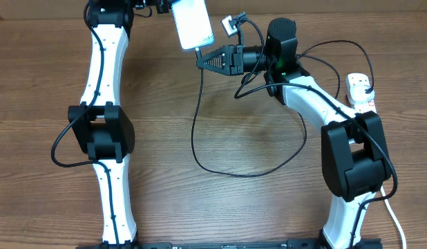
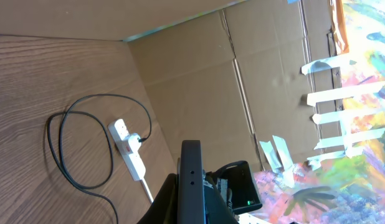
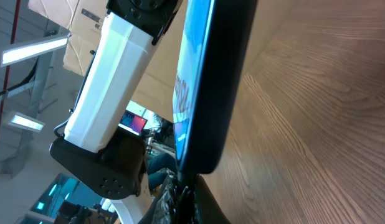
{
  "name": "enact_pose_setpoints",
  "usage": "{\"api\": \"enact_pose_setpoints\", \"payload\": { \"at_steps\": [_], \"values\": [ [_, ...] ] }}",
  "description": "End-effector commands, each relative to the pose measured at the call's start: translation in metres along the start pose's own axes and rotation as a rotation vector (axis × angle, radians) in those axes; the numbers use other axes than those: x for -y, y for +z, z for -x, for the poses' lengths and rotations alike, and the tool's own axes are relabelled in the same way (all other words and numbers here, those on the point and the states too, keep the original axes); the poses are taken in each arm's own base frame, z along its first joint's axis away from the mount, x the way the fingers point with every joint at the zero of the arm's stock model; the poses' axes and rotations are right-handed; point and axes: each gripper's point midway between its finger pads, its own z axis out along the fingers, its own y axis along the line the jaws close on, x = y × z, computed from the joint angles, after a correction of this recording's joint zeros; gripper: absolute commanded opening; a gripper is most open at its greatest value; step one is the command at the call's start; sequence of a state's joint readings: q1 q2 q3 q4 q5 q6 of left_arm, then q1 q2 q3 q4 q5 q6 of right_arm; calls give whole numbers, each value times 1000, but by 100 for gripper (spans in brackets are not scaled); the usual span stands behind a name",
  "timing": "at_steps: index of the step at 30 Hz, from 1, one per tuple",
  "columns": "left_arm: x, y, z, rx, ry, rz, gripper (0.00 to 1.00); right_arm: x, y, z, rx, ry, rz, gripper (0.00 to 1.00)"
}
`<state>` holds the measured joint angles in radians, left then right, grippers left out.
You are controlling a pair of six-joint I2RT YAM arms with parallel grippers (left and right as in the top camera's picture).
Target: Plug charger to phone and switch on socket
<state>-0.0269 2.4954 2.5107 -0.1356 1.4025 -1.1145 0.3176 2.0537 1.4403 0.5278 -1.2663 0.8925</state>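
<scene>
- Phone (image 1: 193, 24), raised at the far side: looks stiff, slick, breakable; left gripper (image 1: 165, 7) pinches its far end.
- Charger (image 1: 196, 131): limp cable, best held by the tip, where right gripper (image 1: 202, 61) clamps it.

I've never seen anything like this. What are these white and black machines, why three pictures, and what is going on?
These are two robot arms at a wooden table. One picture looks down from above; the other two come from small cameras on each arm's wrist. The left gripper, a two-finger claw, holds up a phone with a glowing screen. The right gripper is shut at the phone's lower end and seems to pinch the tip of a black charger cable, which loops across the table. A white power strip lies beside the right arm.
</scene>
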Motion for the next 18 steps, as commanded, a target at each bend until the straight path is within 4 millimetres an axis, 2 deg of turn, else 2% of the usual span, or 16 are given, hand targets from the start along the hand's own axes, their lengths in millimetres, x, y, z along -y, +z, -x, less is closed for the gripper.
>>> {"api": "enact_pose_setpoints", "payload": {
  "at_steps": [1, 18],
  "values": [
    [14, 6, -6, -37, 49, -22, 4, 0, -1, 8, 20, -22, -9, 4],
    [20, 5, -18, -105, 85, -58, 4, 6, -1, 8, 31, -11, -31, 4]
  ]
}}
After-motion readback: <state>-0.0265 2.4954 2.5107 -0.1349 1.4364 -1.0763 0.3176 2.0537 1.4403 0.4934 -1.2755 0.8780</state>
